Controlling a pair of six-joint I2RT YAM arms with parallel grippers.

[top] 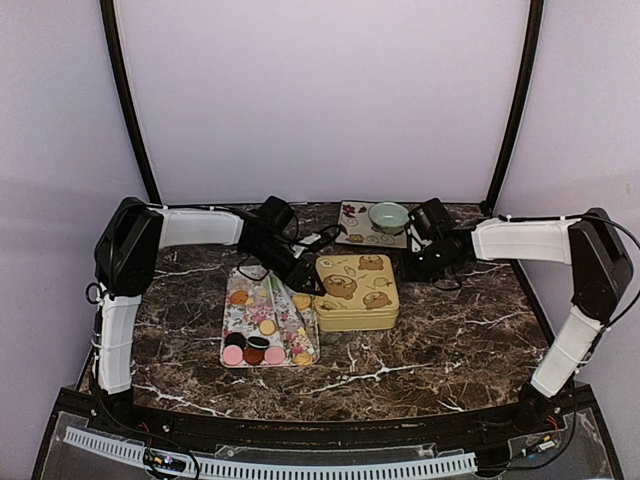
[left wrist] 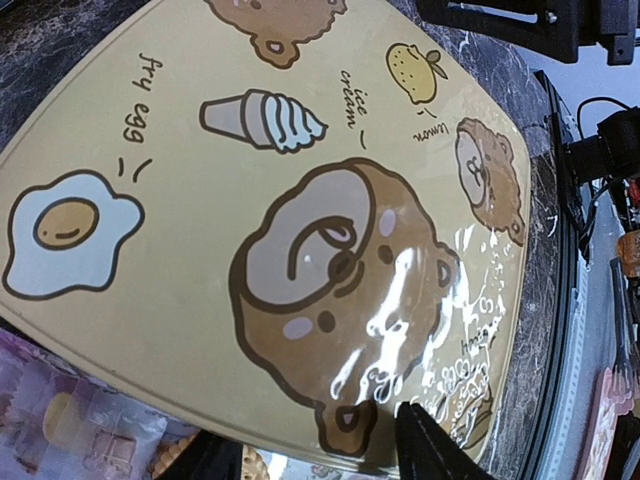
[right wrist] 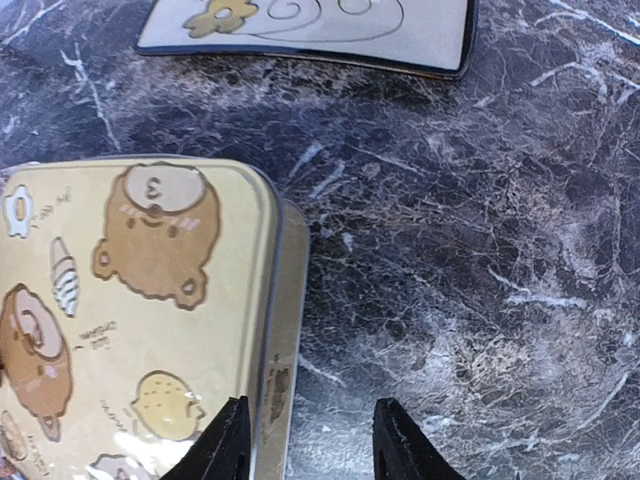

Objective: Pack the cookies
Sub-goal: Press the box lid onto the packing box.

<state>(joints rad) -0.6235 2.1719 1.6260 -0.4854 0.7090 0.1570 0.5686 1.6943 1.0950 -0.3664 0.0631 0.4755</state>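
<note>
The overhead view shows the cookies (top: 255, 350) lying on the tray (top: 250, 310) beside the tin (top: 357, 290), whereas the wrist views reveal the left pincer (left wrist: 310, 430) and right pincer (right wrist: 312, 402) both spread.

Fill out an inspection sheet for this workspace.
Surface: dark marble table, no spills seen.
Job's things: cookies on flowery tray; tin beside it, lid on.
Clutter: green bowl on plate at the back.
Grippers: left gripper open over the tin's tray-side edge; right gripper open over the table beside the tin; both empty.
Cables: black cables loop off both arms.
Surroundings: plain walls, black frame.
</note>
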